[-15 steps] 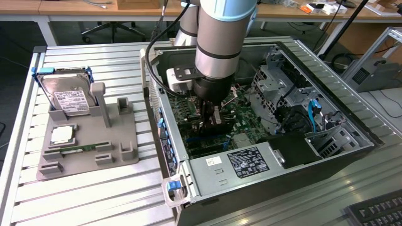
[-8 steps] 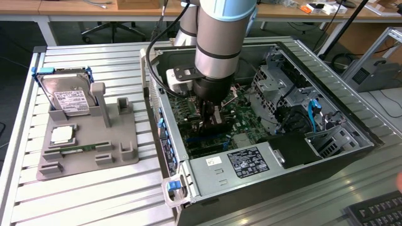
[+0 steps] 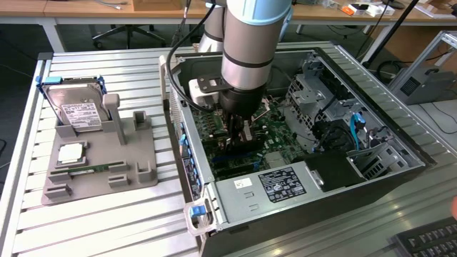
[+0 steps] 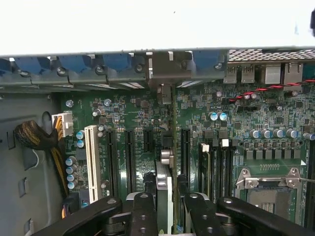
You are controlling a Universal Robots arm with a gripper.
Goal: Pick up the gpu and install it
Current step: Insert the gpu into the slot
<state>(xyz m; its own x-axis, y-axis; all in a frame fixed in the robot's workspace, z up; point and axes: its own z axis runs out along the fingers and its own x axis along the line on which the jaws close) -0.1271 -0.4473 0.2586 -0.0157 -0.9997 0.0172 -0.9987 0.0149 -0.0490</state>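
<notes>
Installation is in hand: the gripper (image 4: 167,206), clamped on the gpu (image 4: 166,162) held edge-on, hangs inside the computer case (image 3: 400,139) over the motherboard (image 4: 123,118). Seating it calls for exact alignment with an expansion slot (image 4: 184,147).

Arm (image 3: 246,48) cut off by the exterior view's top edge; its lower end blocks the middle of the motherboard (image 3: 275,142); gripper (image 3: 241,140) dark against dark there, finger ends lost among the slots. Gpu (image 4: 165,196) seen edge-on in the wrist view, a thin upright strip between the black fingers (image 4: 142,211); its near end hidden behind them and cut by the frame edge; whether its lower edge sits in a slot cannot be told. Computer case (image 3: 236,219) front corner cut by the exterior view's bottom edge. Power supply label (image 3: 284,183) print too small to read; hard drive (image 3: 80,111) label likewise. Keyboard (image 3: 428,241) clipped at the corner.
</notes>
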